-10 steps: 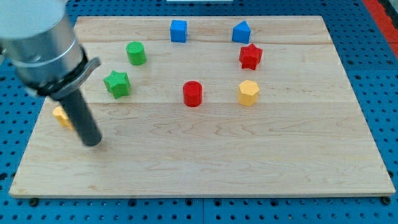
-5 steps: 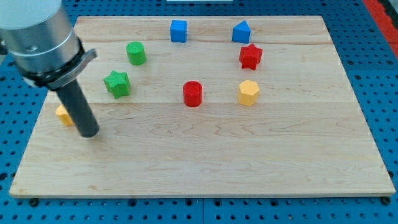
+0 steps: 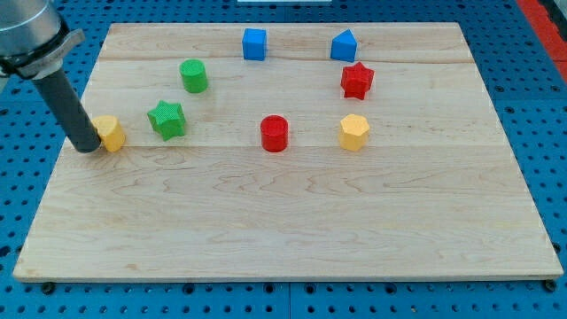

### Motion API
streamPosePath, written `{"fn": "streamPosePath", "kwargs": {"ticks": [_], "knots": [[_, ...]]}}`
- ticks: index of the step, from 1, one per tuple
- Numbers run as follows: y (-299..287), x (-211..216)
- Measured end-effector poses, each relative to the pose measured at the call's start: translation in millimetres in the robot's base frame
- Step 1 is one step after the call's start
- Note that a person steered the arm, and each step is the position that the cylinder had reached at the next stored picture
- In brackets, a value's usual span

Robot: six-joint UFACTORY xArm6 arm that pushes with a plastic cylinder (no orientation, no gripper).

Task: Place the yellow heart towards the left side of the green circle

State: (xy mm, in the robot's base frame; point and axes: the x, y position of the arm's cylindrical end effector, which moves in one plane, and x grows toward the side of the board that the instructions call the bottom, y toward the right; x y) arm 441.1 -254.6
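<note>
The yellow heart [image 3: 110,133] lies near the board's left edge, left of the green star [image 3: 166,119]. The green circle [image 3: 193,75] stands above and to the right of both. My tip [image 3: 87,147] rests on the board against the yellow heart's left side, touching it or nearly so. The dark rod rises from the tip toward the view's top left.
A red circle [image 3: 275,133] and a yellow hexagon [image 3: 353,132] sit mid-board. A red star [image 3: 357,80], a blue cube [image 3: 254,42] and a blue block [image 3: 344,45] lie near the top. The wooden board [image 3: 292,221] ends close to my tip at the left.
My tip moved up and left, from the heart's lower right to its left side. The yellow heart shifted up and slightly right, closer to the green star.
</note>
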Motion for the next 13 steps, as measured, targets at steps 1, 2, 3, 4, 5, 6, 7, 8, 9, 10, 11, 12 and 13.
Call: {"fn": "streamPosePath", "kwargs": {"ticks": [1, 2, 3, 4, 5, 6, 7, 8, 9, 10, 11, 12, 13], "knots": [[9.2, -0.2], [19.2, 1.8], [43.3, 15.2], [46.0, 14.7], [31.8, -11.6], [31.0, -34.6], [26.2, -60.3], [20.0, -83.8], [19.8, -101.9], [37.5, -103.9], [67.0, -106.9], [83.3, -94.2], [99.6, -81.0]]}}
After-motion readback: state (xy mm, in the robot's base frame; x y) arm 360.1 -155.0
